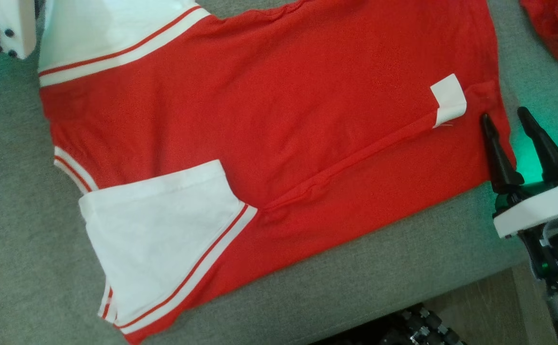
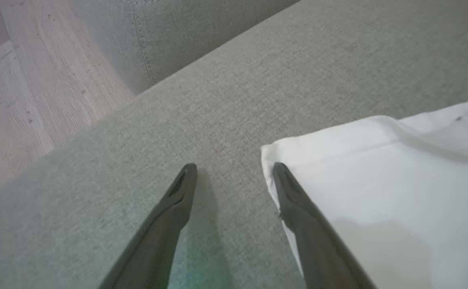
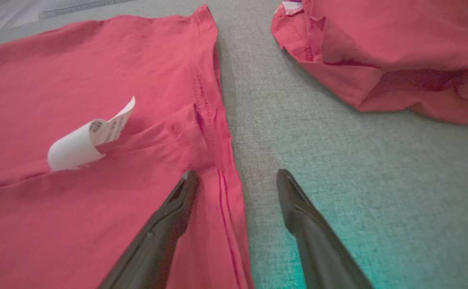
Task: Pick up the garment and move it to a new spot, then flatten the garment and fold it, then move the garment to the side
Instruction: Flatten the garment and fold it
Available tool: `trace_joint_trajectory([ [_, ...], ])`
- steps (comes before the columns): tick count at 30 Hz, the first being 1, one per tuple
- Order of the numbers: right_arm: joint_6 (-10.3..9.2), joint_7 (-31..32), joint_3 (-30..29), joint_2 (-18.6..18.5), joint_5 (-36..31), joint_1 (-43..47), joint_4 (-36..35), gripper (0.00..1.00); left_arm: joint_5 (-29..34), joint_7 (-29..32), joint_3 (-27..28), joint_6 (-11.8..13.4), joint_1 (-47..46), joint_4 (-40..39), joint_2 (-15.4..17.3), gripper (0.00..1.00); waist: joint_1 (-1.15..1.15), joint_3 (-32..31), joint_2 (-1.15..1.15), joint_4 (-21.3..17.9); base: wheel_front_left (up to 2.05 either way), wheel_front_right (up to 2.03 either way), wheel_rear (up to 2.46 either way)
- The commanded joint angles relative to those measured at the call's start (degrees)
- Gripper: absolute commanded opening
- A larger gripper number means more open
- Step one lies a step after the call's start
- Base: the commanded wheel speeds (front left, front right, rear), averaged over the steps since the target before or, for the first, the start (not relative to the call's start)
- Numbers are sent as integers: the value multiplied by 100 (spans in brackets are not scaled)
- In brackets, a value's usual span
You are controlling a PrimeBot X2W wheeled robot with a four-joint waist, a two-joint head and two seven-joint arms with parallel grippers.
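Note:
The garment (image 1: 283, 120) is a red shirt with white, red-striped sleeves, spread flat on the grey cushion (image 1: 29, 230), a white label (image 1: 449, 99) curling up near its hem. My right gripper (image 1: 504, 115) is open at the hem's near corner (image 3: 217, 188), one finger over the red cloth and the other over bare cushion. My left gripper (image 2: 234, 166) is open at the far white sleeve's corner (image 2: 378, 180), its right finger lying over the sleeve's edge and its left finger above the cushion. Neither holds anything.
Another red garment (image 1: 556, 26) lies crumpled on the cushion beyond the hem, also in the right wrist view (image 3: 390, 56). Wooden floor (image 2: 29, 88) lies past the cushion's edge by the left gripper. My base (image 1: 417, 326) shows below the cushion's front edge.

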Motion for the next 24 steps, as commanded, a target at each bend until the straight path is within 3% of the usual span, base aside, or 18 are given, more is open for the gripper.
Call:
trace_joint_trajectory([
  [1, -4, -57, 77, -123, 41, 75, -61, 100, -11, 23, 146, 9, -313, -108, 310, 100, 0, 29, 0, -39, 0, 0, 0],
  [12, -4, -186, 132, -128, 91, -10, 143, 100, -427, 282, -299, 9, -423, -205, 399, 100, 0, 87, 0, -94, 0, 0, 0],
  [13, -4, -186, 133, -130, 93, -29, 149, 100, -493, 253, -300, 9, -427, -245, 401, 95, 0, 90, 0, -95, 0, 0, 0],
  [15, -4, -189, 137, -135, 93, -64, 155, 100, -683, 293, -373, 9, -397, -345, 407, 40, 0, 89, 0, -98, 0, 0, 0],
  [16, -4, -192, 136, -140, 92, -84, 150, 100, -811, 353, -406, 9, -372, -388, 426, 0, 0, 91, 0, -99, 0, 0, 0],
  [24, -4, -216, 120, -251, 85, -386, -5, 100, -952, -58, -498, 9, -482, -579, 645, 0, 0, 137, 0, -52, 0, 0, 0],
])
